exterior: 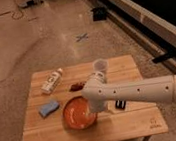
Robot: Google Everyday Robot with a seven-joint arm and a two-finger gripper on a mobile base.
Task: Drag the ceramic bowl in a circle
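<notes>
The ceramic bowl (pixel 78 113) sits mouth-up on the bench (pixel 136 124); being round, it has no long axis. The pincer (pixel 99 111) is at its rim; whether it grips cannot be told.
</notes>
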